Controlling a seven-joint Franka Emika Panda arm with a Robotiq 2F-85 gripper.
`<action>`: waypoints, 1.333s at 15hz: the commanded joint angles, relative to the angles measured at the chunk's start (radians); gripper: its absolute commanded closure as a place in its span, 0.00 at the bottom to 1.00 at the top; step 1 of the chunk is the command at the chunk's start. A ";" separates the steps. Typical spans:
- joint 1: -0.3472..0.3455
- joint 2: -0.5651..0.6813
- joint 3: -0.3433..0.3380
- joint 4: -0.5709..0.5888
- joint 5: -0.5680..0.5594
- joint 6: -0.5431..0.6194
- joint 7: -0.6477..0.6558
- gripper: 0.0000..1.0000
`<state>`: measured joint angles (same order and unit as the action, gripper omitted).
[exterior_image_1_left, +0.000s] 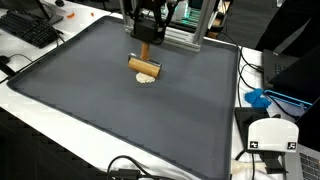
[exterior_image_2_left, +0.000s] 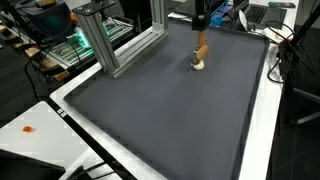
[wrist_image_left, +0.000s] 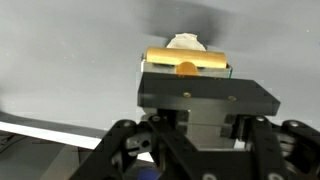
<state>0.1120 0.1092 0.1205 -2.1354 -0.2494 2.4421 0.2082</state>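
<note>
A wooden tool (exterior_image_1_left: 143, 66) with a short cylinder head and a thin handle stands on the dark grey mat (exterior_image_1_left: 120, 120), its head resting on a small white lump (exterior_image_1_left: 147, 80). My gripper (exterior_image_1_left: 146, 42) is directly above it and shut on the upright handle. An exterior view shows the same: the gripper (exterior_image_2_left: 200, 28), the wooden tool (exterior_image_2_left: 200, 50), the white lump (exterior_image_2_left: 199, 66), near the mat's far edge (exterior_image_2_left: 150, 110). In the wrist view the wooden head (wrist_image_left: 185, 57) and the white lump (wrist_image_left: 185, 42) lie beyond the gripper (wrist_image_left: 187, 82); its black body hides the fingertips.
An aluminium frame (exterior_image_1_left: 185, 35) (exterior_image_2_left: 110, 40) stands just behind the gripper at the mat's edge. A keyboard (exterior_image_1_left: 30, 28), a blue object (exterior_image_1_left: 258, 98) and a white device (exterior_image_1_left: 272, 135) lie off the mat on the white table. Cables run along the mat's edges.
</note>
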 joint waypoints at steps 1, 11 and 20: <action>0.011 0.020 -0.016 0.021 0.006 -0.034 0.017 0.65; 0.010 0.019 -0.021 0.003 0.016 -0.093 0.005 0.65; 0.013 0.031 -0.013 -0.018 0.044 -0.009 -0.003 0.65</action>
<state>0.1183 0.1369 0.1112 -2.1330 -0.2351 2.3783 0.2137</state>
